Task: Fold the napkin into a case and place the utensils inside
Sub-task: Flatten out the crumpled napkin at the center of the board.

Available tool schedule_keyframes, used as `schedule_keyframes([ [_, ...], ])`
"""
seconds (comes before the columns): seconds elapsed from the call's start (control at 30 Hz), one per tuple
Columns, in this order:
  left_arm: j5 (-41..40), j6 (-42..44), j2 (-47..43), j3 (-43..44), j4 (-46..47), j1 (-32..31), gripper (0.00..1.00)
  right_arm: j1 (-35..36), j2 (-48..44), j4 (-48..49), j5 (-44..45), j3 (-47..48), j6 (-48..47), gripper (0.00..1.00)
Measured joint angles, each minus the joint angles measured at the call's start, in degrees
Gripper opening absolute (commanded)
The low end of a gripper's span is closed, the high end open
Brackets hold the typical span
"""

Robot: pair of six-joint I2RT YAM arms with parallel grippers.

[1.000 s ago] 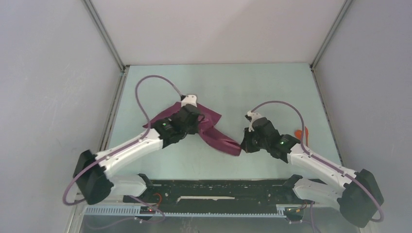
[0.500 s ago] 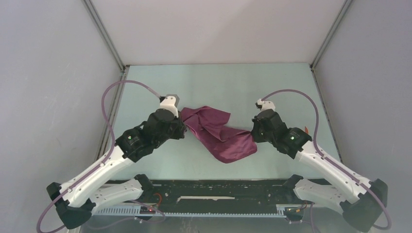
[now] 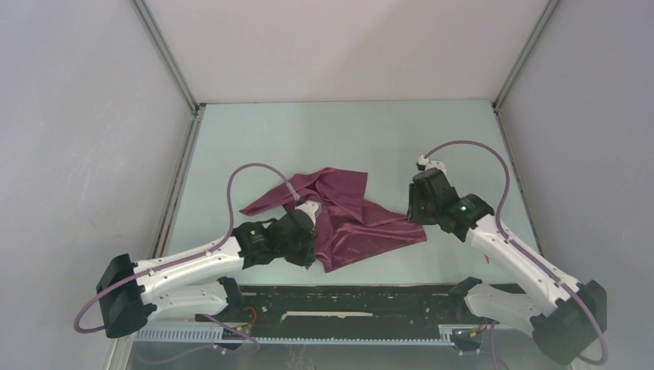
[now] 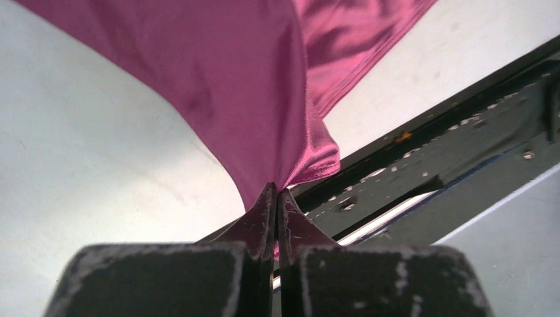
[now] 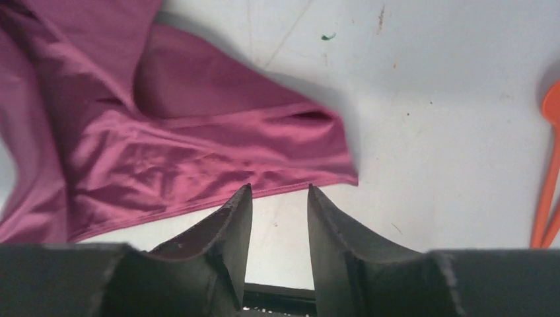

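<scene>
The maroon napkin lies crumpled and partly spread on the middle of the table. My left gripper is shut on its near corner close to the front rail. The left wrist view shows the cloth pinched between the closed fingertips of the left gripper. My right gripper is open and empty just above the napkin's right corner, with its fingertips hovering short of the cloth edge. The orange utensils lie at the right edge of the right wrist view. In the top view my right arm hides them.
The black front rail runs along the near edge, close behind the left gripper. Grey walls close in the table on the left, right and back. Bare table lies beyond the napkin.
My left gripper has pulled its napkin corner down toward the near edge. My right gripper has let go of the other corner and opened, and the cloth has dropped onto the table.
</scene>
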Motion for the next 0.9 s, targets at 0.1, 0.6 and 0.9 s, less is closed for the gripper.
schedule_keyframes([
  [0.1, 0.76, -1.16, 0.44, -3.85, 0.66, -0.02, 0.0, -0.15, -5.35, 0.52, -2.16, -0.35, -0.63, 0.62],
  [0.6, 1.62, -10.56, -10.47, -13.7, -3.54, -0.02, 0.0, -1.77, 32.79, 25.2, -16.46, 13.4, 6.86, 0.66],
  [0.9, -1.49, -18.88, -14.45, -12.55, -12.2, -0.02, 0.3, -0.94, 48.17, 24.9, -8.94, 25.55, 7.76, 0.66],
])
